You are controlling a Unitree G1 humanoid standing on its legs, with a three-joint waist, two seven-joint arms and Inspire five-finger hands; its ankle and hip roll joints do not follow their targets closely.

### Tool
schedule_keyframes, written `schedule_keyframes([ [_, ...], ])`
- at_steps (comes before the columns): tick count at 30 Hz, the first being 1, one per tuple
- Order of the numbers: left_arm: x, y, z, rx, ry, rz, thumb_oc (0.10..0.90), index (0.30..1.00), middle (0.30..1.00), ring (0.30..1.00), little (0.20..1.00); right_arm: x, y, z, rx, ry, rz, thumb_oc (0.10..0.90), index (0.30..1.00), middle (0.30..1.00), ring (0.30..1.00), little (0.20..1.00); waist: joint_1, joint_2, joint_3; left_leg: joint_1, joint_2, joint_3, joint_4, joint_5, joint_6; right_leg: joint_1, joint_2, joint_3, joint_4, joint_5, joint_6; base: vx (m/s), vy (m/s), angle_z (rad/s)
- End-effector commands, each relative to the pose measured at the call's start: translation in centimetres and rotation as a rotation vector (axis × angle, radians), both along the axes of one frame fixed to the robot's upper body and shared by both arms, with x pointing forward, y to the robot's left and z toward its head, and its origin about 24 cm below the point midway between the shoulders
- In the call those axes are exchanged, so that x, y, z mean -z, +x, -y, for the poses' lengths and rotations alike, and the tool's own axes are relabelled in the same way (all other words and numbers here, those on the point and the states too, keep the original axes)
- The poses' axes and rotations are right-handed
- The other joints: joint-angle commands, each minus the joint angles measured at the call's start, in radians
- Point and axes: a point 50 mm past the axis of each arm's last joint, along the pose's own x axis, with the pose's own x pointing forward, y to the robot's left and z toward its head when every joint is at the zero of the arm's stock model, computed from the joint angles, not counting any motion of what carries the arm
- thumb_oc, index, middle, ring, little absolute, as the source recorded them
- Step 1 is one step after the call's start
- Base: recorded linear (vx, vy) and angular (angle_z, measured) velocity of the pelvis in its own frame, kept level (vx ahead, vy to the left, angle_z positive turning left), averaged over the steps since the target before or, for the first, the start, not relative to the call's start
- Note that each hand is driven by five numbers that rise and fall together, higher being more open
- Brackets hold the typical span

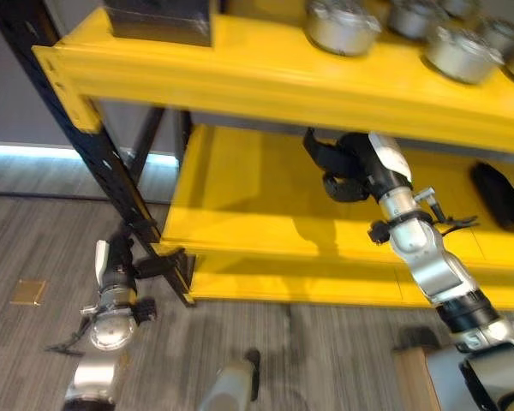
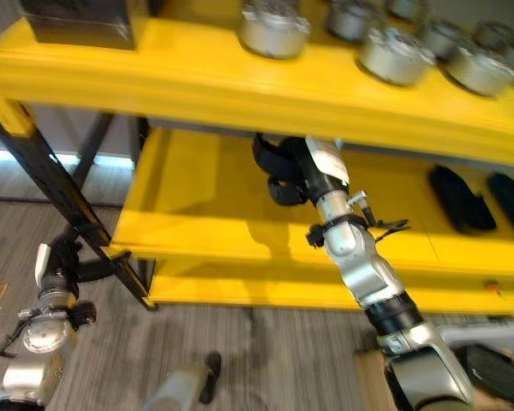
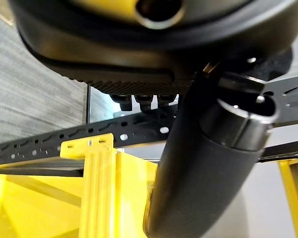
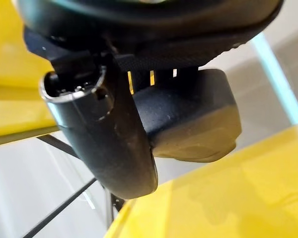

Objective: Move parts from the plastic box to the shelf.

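Note:
My right hand (image 1: 343,167) reaches in over the lower level of the yellow shelf (image 1: 240,201), under the upper beam. It is shut on a dark blocky part (image 4: 188,119), pinched between thumb (image 4: 104,134) and fingers just above the yellow surface. Two similar dark parts (image 2: 458,197) lie on the same level further right. My left hand (image 1: 120,261) hangs low at the left, beside the shelf's black upright (image 1: 94,145), with relaxed fingers and nothing in it; its thumb (image 3: 208,168) shows large in the left wrist view.
On the upper level stand several round metal parts (image 1: 343,26) and a black box (image 1: 158,21). The yellow front beam (image 1: 283,77) runs close above my right hand. Grey floor (image 1: 34,248) lies in front of the shelf.

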Motion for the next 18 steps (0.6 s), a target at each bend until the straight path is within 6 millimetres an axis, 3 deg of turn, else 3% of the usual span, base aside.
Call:
schedule_keyframes([
  [1, -4.2, 1.5, 7.0, 0.345, -0.003, 0.292, 0.900, 1.000, 1.000, 1.000, 1.000, -7.3, -0.3, -0.1, -0.023, 0.001, 0.305, 0.400, 0.300, 0.300, 0.300, 0.300, -0.058, 0.044, -0.190, 0.169, 0.139, -0.074, -0.141, -0.040, -0.062, -0.079, 0.052, -0.027, -0.029, 0.141, -0.024, -0.09, -0.272, 0.11],
  [9, -3.4, 1.2, 7.0, 0.339, -0.033, 0.261, 0.900, 1.000, 1.000, 1.000, 1.000, -7.5, -0.6, 0.2, -0.035, 0.010, 0.318, 0.400, 0.300, 0.300, 0.300, 0.300, -0.064, 0.069, -0.160, 0.175, 0.220, -0.127, -0.212, 0.062, -0.123, -0.064, 0.164, -0.053, -0.032, 0.058, -0.083, -0.07, -0.192, 0.12],
  [18, -2.4, 0.4, 6.9, 0.329, -0.062, 0.230, 0.900, 1.000, 1.000, 1.000, 1.000, -7.7, -0.9, 0.3, -0.048, 0.009, 0.329, 0.400, 0.300, 0.300, 0.300, 0.300, -0.060, 0.094, -0.133, 0.173, 0.285, -0.164, -0.259, 0.151, -0.164, -0.045, 0.258, -0.096, -0.064, 0.046, -0.133, -0.04, -0.194, 0.30],
])
